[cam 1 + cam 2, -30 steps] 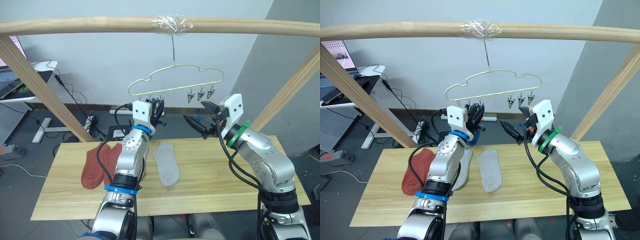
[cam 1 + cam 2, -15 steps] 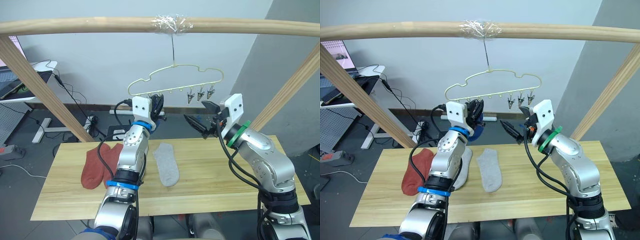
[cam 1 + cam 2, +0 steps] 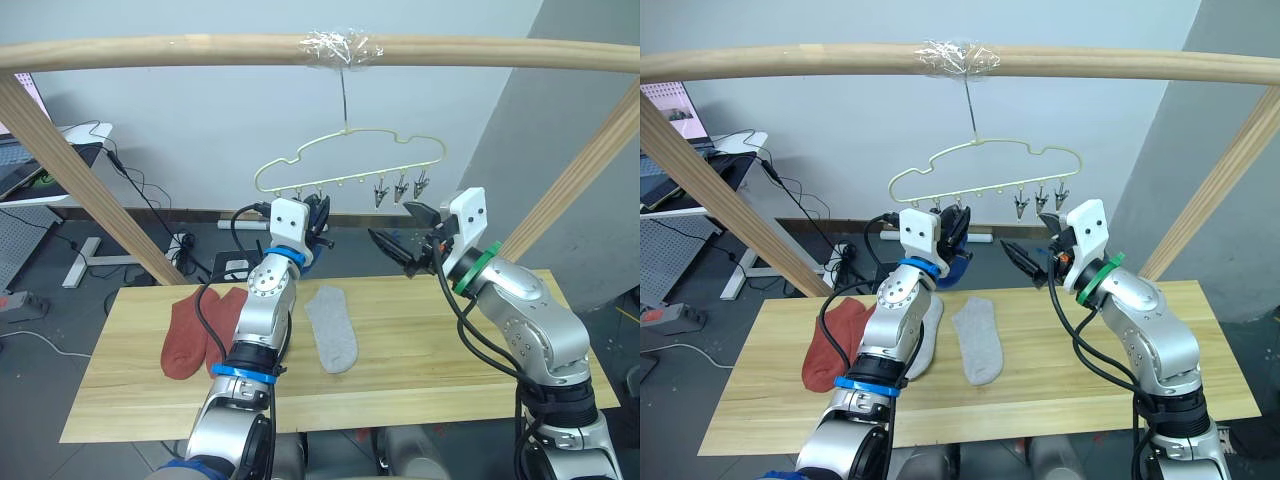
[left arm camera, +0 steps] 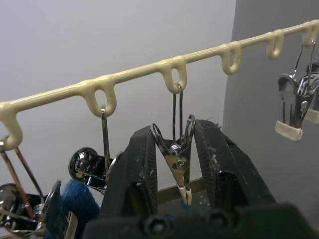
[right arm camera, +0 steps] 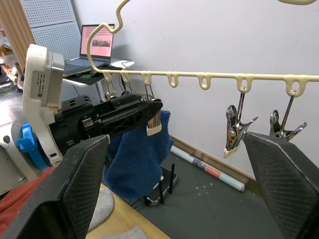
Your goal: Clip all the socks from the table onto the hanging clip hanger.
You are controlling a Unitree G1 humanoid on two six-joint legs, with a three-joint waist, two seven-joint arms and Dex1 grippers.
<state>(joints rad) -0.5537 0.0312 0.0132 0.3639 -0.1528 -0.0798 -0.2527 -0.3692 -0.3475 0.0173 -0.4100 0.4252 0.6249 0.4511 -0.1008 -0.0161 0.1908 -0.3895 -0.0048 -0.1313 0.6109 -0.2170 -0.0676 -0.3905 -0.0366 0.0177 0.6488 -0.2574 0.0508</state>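
While the clip hanger (image 3: 348,160) hangs by its hook from a taped wooden pole (image 3: 150,48), its long bar running level from the robot's left to its right, the left gripper (image 4: 177,164) sits raised just under that bar. Its two fingers (image 4: 137,169) are closed on a metal clip (image 4: 175,149), one pressing each handle, and the clip hangs long axis upright with its jaws pointing down. Just beside the fingers, a blue sock (image 5: 134,154) dangles lengthwise from neighbouring clips. The right gripper (image 3: 395,245) hovers with fingers spread apart, holding nothing, below three free clips (image 3: 400,188) near the bar's right end. Beneath both grippers, the table (image 3: 430,370) carries two rust-red socks (image 3: 190,335) and light grey socks (image 3: 332,328), lying flat with their lengths running front to back. Behind stand a pale wall, a desk (image 3: 710,175) with a laptop and floor cables.
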